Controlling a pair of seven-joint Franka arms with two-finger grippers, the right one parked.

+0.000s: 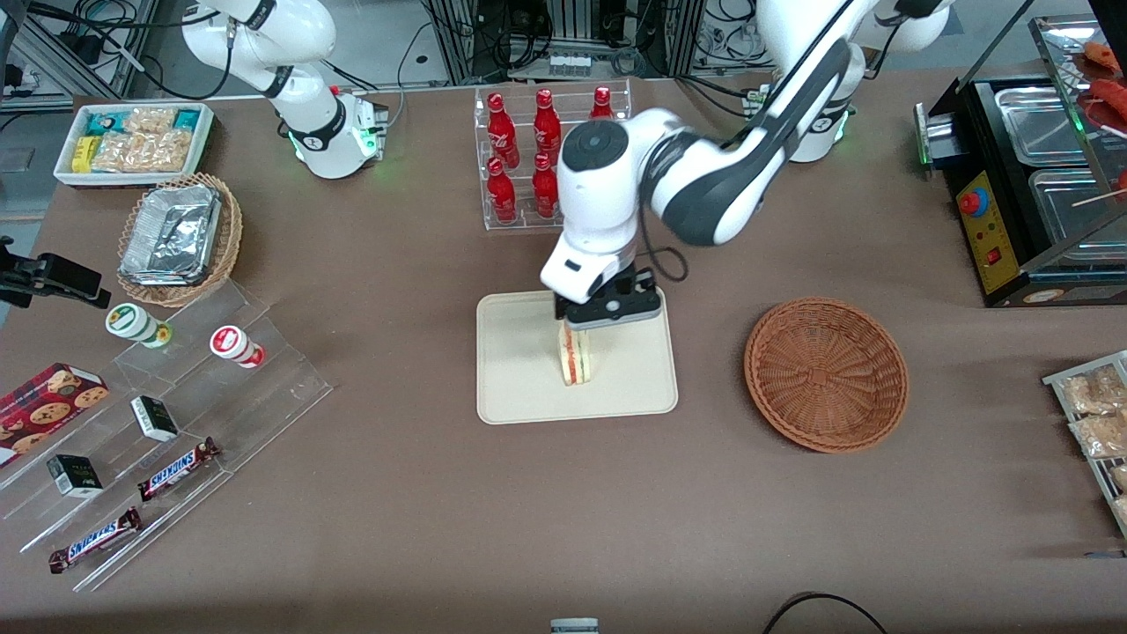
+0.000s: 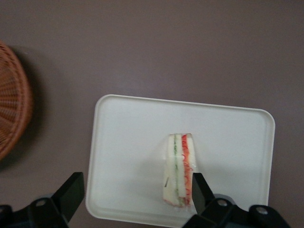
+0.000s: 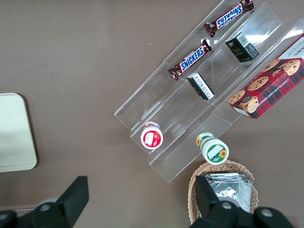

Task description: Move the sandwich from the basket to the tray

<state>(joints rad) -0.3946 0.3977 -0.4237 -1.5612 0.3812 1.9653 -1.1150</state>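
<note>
Sandwich: standing on edge on the tray, in its middle part, the layered edge facing the front camera.
Sandwich, look: pale white bread with a red-orange stripe and a thinner green stripe running along the edge; the wrist view shows three bread layers with the two coloured fillings between them.
Arm pose: the left arm reaches in from the working arm's end of the table, its forearm slanting down over the table and the wrist turned so the hand points straight down at the tray.
Gripper: directly above the sandwich, over the tray's part farther from the front camera. In the wrist view its fingers are spread wide; one dark fingertip shows just beside the sandwich's red-striped face, the other well apart, past the tray's rim. It holds nothing that can be seen.
Contact: whether the nearer fingertip touches the bread cannot be told.
Basket: reddish-brown wicker, beside the tray toward the working arm's end, with nothing in it.
Hidden: the gripper's body covers the sandwich's top in the front view; the wrist view cuts off the basket to a slice of its rim and weave, and the fingers' upper parts run out of view.
</note>
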